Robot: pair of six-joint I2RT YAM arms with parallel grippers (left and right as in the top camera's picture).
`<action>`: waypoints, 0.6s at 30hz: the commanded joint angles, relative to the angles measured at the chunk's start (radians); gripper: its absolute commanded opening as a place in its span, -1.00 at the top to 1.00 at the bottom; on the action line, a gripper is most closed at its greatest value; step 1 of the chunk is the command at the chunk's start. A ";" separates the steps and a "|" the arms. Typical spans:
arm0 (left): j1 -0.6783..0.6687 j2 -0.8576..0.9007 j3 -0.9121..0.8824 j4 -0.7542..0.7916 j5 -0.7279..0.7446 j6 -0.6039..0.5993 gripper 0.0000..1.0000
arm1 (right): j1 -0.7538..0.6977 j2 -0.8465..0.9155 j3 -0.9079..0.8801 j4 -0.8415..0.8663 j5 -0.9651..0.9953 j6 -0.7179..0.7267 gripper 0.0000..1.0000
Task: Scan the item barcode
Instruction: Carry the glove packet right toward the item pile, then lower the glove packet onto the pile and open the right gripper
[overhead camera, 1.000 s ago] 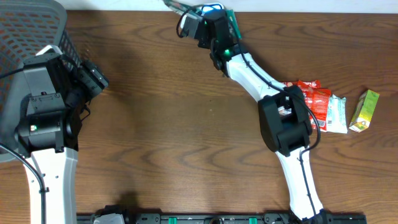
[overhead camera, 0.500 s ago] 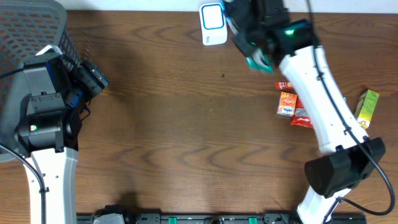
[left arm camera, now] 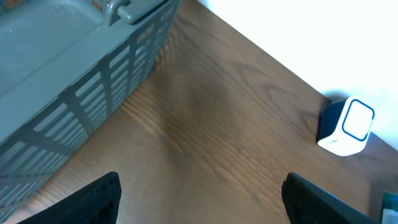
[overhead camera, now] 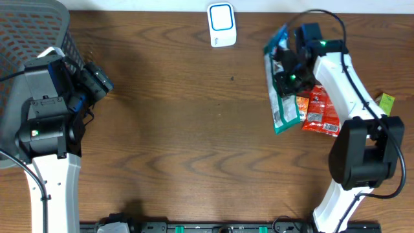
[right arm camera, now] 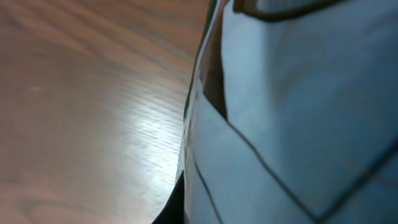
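The item is a long teal-and-white packet (overhead camera: 282, 87), and my right gripper (overhead camera: 289, 68) is shut on it at the right of the table, over a pile of snack packets. The same packet (right arm camera: 292, 124) covers the right half of the right wrist view and hides the jaws, apart from a dark sliver of one finger (right arm camera: 176, 206). The white scanner with a blue square face (overhead camera: 221, 24) stands at the back edge and also shows in the left wrist view (left arm camera: 346, 126). My left gripper (left arm camera: 199, 202) is open and empty over bare wood, beside the basket.
A grey mesh basket (overhead camera: 29, 32) stands at the far left, its wall (left arm camera: 81, 93) close to the left gripper. Red packets (overhead camera: 320, 110) and an orange one (overhead camera: 301, 103) lie under the held packet. A green carton (overhead camera: 387, 101) peeks out at the right edge.
The right arm has swung away from the scanner, carrying the packet right and toward the front, down over the red packets. The left arm has not moved.
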 commanded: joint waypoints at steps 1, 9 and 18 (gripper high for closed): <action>0.003 0.003 0.008 0.000 0.001 0.010 -0.68 | -0.039 -0.005 -0.058 0.055 -0.027 0.058 0.79; 0.003 0.003 0.008 0.000 0.001 0.010 -0.68 | -0.049 -0.005 -0.091 0.083 -0.024 0.058 -0.91; 0.003 0.003 0.008 0.000 0.001 0.010 -0.68 | -0.050 -0.005 0.014 0.022 0.165 0.058 -0.99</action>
